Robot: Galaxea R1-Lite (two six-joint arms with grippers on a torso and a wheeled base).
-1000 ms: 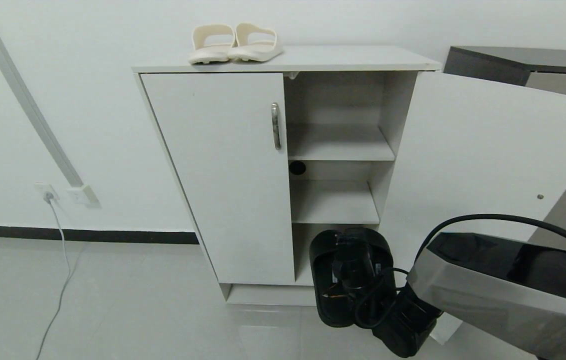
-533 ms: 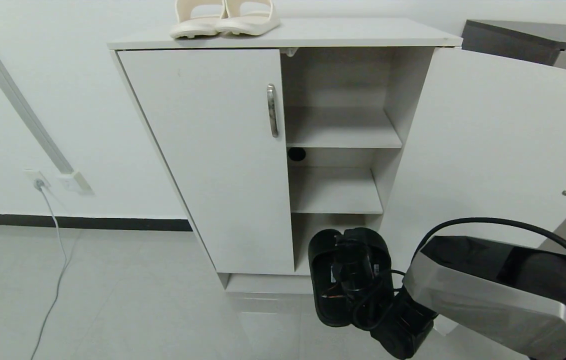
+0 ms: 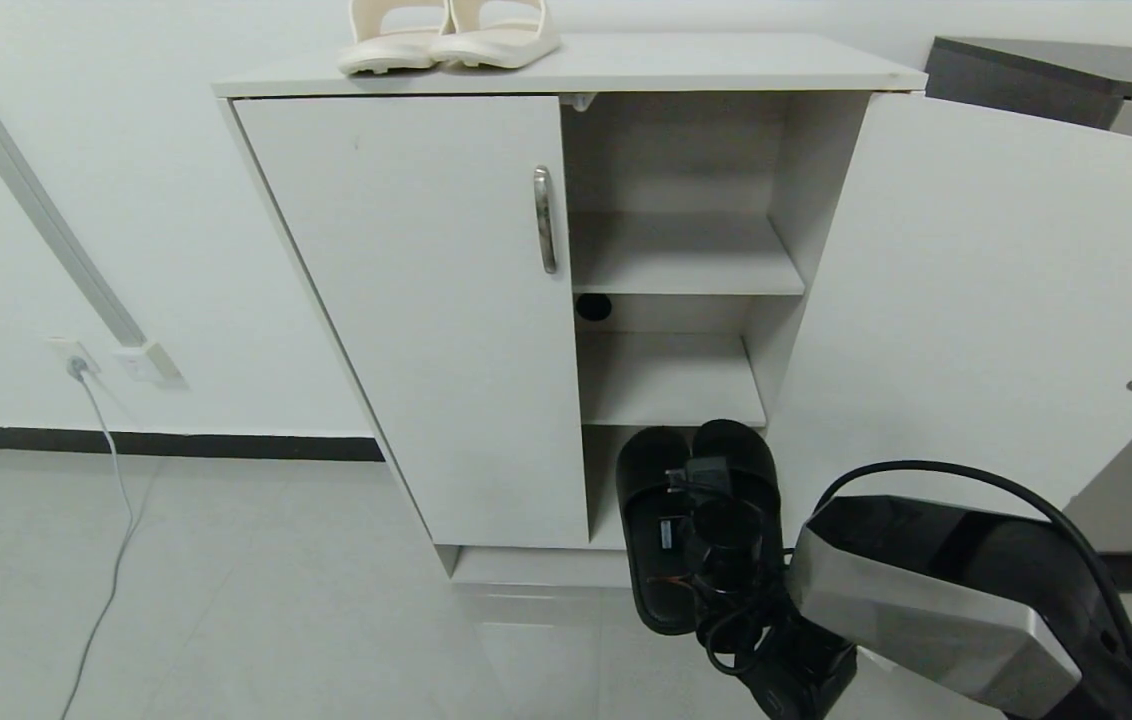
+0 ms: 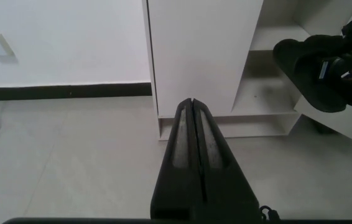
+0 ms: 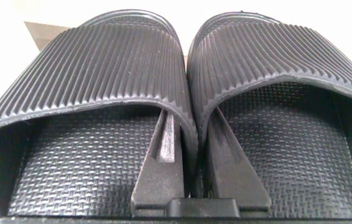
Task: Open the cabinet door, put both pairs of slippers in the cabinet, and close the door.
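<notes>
Right wrist view: our right claw [image 5: 192, 142] clamps the black slippers [image 5: 101, 74] by their touching strap walls, one finger inside each; we judge them light, rubbery, floppy.

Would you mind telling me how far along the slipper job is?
Done: the right door stands open. In hand: the right gripper, jaws shut on the black slippers, holds them before the bottom compartment. Still to do: the white slippers on the cabinet top, then closing the door.

Ribbed black slippers [image 3: 642, 482], cream slippers [image 3: 451, 36], white cabinet [image 3: 406, 300].
</notes>
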